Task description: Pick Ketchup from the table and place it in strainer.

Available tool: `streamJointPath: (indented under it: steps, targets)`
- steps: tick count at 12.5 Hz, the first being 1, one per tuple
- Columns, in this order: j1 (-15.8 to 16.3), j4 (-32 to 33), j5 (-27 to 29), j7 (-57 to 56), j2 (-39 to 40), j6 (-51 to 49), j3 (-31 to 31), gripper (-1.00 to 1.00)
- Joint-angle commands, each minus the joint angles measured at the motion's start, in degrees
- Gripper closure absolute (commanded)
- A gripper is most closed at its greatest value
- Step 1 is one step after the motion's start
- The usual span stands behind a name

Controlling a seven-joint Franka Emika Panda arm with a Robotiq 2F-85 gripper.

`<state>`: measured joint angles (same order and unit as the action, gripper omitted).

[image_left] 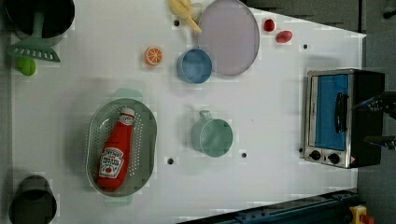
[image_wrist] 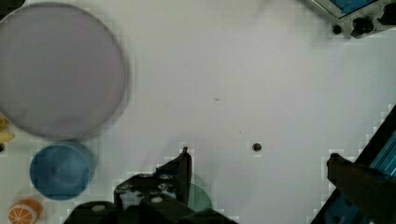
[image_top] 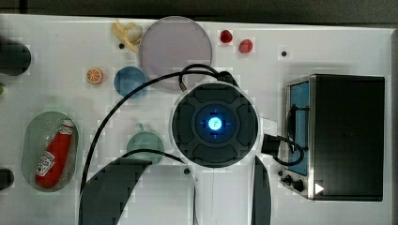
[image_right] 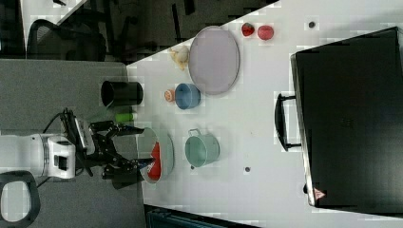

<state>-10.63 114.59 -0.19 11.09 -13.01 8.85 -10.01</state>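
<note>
The Ketchup (image_left: 115,156) is lying on its side inside the strainer (image_left: 148,140) on the white counter (image_left: 261,121), so the placing is looking finished, while the pincer (image_wrist: 259,170) is hanging spread wide, gripping nothing, well apart from both.

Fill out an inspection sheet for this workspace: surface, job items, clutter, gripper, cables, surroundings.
Surface: white table, a few small dark holes.
Job's things: Ketchup lies on its side inside the strainer, cap toward the orange slice.
Clutter: green mug, blue bowl, grey plate, orange slice, banana, two red fruits, toaster oven.
Gripper: gripper open, empty, beside the strainer's rim in the right view.
Cables: black cables looping from the arm in the top view.
Surroundings: dark cups at the table edge; office chair.
</note>
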Motion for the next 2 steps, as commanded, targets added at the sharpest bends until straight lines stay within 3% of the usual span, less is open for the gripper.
streamJointPath:
  steps: [1,2]
  targets:
    - [0.20,-0.80,0.14,-2.18,-1.29,0.02,0.67,-1.00]
    - [0.20,-0.80,0.14,-2.17,-1.29,0.02,0.67,-1.00]
